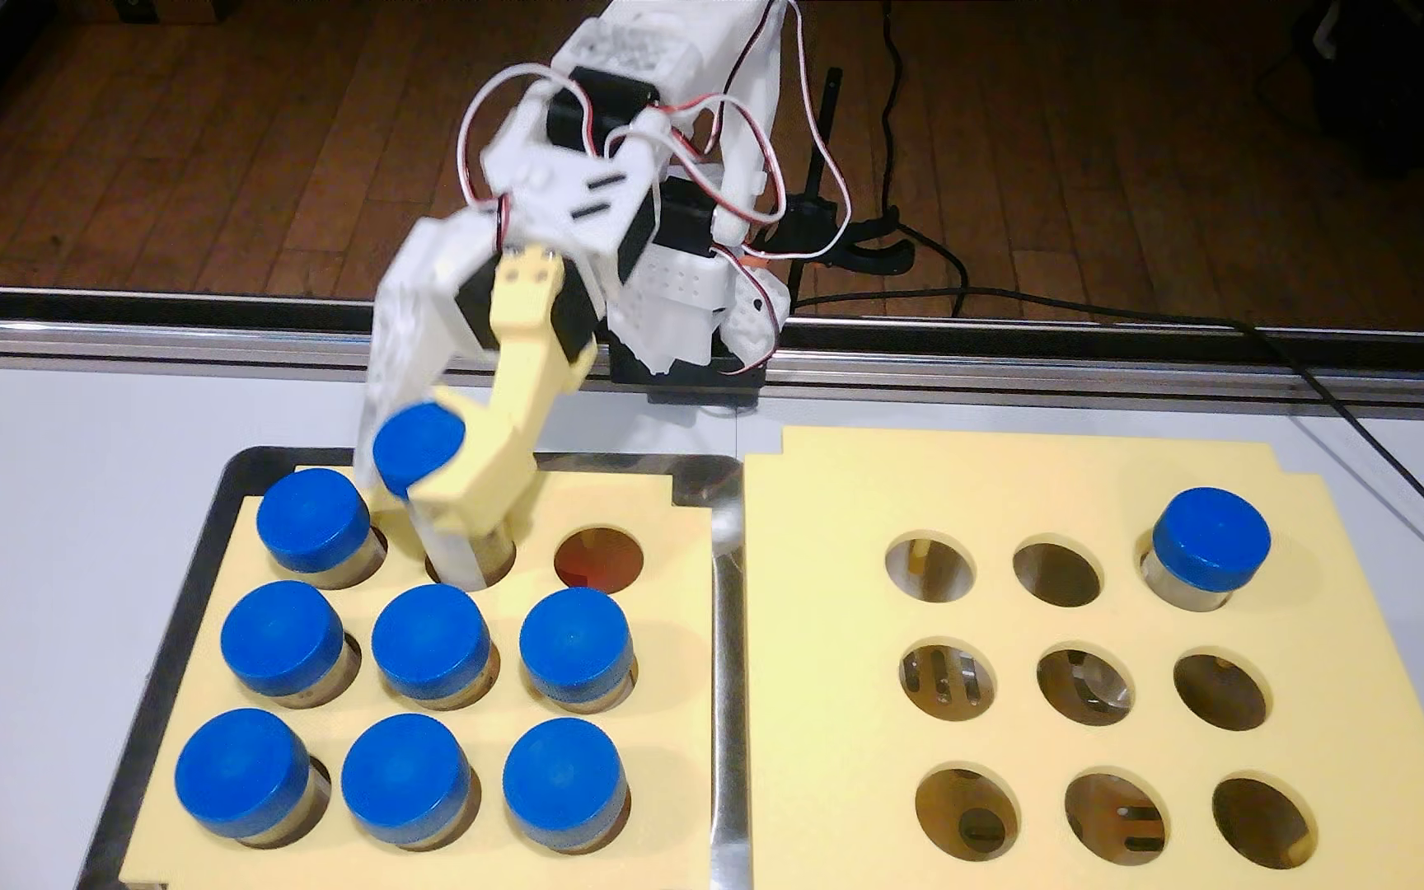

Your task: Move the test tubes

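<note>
Desk (49, 479), pale grey, carries a steel tray (178, 582) at left with a yellow rack (674, 650) seating seven blue-capped tubes (429, 637). Above its back row the gripper (400, 492) has its jaws clamped on an eighth tube (417, 445), lifted partly out of its hole. Right, a second rack (845, 531) seats one tube (1211, 535) in its far corner. Behind lie wood floor (220, 145) and black cables (1034, 295).
</note>
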Available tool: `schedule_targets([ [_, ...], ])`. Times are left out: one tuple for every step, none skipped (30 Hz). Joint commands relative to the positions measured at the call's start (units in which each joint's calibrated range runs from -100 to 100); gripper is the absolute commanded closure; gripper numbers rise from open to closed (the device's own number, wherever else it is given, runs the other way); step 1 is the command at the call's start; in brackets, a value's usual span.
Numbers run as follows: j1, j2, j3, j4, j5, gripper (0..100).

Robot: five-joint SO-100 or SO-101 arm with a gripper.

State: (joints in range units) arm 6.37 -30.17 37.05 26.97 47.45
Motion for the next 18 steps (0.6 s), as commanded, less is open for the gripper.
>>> schedule_targets([
  [0.56, -4.78, -11.22, 0.28, 0.1, 94],
  [0.56, -5.39, -14.49, 0.28, 0.1, 94],
  [0.56, -6.0, -17.39, 0.18, 0.1, 94],
  [0.56, -6.52, -20.03, 0.18, 0.1, 94],
  [0.49, -7.3, -23.93, 0.09, 0.1, 94],
  [0.12, -7.74, -25.47, -0.01, 0.1, 94],
  [-0.03, -8.0, -26.75, -0.11, 0.1, 94],
  [-0.11, -8.26, -28.2, -0.11, 0.1, 94],
  [-0.33, -8.52, -29.47, -0.2, 0.1, 94],
  [-2.77, -8.17, -32.28, -0.49, 0.04, 94],
  [-4.48, -7.91, -33.46, -0.49, 0.04, 94],
  [-6.48, -7.82, -34.55, -0.49, 0.04, 94],
  [-8.7, -7.74, -35.01, -0.49, 0.04, 94],
  [-11.37, -7.65, -34.92, -0.49, 0.04, 94],
  [-16.41, -6.7, -33.92, -0.49, -0.01, 94],
  [-18.56, -5.83, -33.1, -0.4, -0.01, 94],
  [-20.56, -5.05, -32.56, -0.4, -0.01, 94],
  [-22.26, -4.26, -32.01, -0.4, -0.01, 94],
])
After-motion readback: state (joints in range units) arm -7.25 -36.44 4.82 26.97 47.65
